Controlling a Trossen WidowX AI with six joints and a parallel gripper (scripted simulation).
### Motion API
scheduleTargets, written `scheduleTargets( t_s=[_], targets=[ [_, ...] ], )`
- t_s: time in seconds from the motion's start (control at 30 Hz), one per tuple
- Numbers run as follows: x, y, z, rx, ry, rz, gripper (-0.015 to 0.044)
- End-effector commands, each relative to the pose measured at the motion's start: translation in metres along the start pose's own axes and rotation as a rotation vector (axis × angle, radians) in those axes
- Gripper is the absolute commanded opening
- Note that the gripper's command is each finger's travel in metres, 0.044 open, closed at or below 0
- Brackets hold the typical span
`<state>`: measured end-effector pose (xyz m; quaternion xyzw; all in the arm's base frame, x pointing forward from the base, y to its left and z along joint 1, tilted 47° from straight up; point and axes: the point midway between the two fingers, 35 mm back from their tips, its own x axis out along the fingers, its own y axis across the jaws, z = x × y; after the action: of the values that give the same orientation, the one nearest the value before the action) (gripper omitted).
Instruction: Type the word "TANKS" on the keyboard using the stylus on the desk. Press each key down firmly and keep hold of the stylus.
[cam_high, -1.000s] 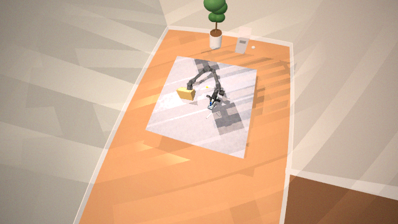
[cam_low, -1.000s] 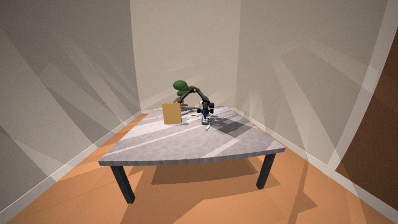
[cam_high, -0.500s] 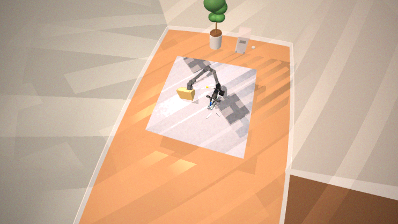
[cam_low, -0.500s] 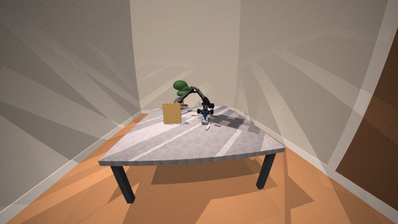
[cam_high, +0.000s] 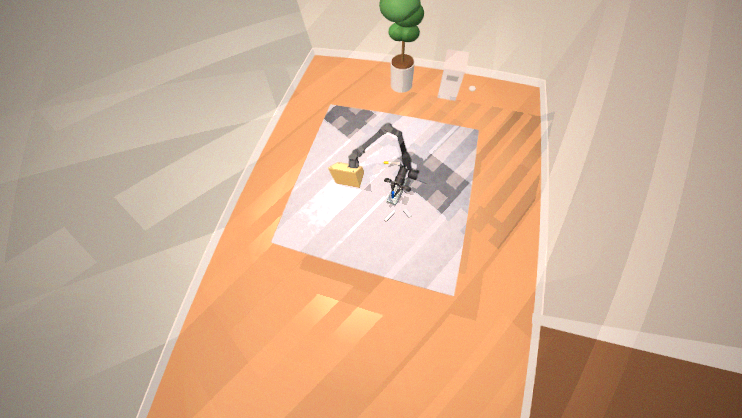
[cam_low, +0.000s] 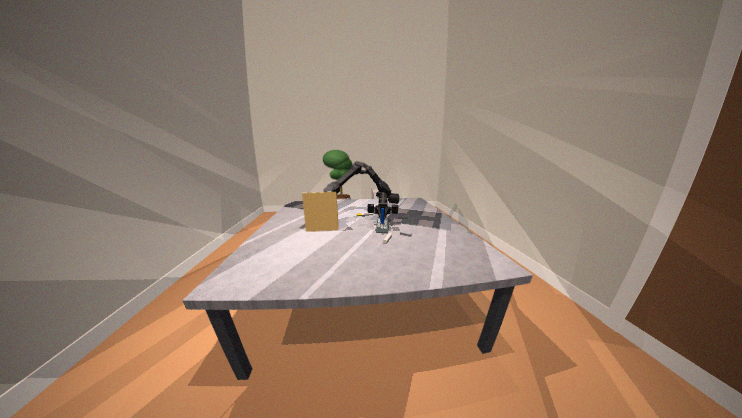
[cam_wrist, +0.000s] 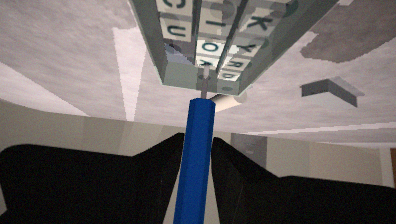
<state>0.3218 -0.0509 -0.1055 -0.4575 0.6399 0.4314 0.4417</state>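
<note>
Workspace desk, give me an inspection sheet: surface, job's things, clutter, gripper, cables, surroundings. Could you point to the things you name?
Surface: grey mottled desk top (cam_high: 358, 238) (cam_low: 332, 270), crossed by light and shadow.
Job's things: blue faceted stylus (cam_low: 382, 216) (cam_wrist: 196, 150), its thin grey tip over the near end of the grey-green lettered keyboard (cam_low: 381, 230) (cam_wrist: 182, 76); contact with a key cannot be told.
Clutter: upright tan block (cam_high: 346, 176) (cam_low: 320, 211); small off-white piece (cam_high: 389, 216) (cam_low: 387, 237) (cam_wrist: 227, 104) by the keyboard.
Gripper: black fingers shut on the stylus.
Cables: nothing seen.
Surroundings: green-topped potted plant (cam_high: 401, 77) (cam_low: 336, 159), orange floor (cam_high: 311, 363) (cam_low: 363, 358), pale walls.
</note>
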Motion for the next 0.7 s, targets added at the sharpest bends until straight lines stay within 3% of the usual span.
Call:
scheduleTargets(
  t_s=[0.0,0.67],
  targets=[
    [0.0017,-0.0001,0.0022,0.004,-0.004,0.001,0.0081],
    [-0.0011,-0.0005,-0.0026,0.004,-0.004,0.0,0.0081]
  ],
)
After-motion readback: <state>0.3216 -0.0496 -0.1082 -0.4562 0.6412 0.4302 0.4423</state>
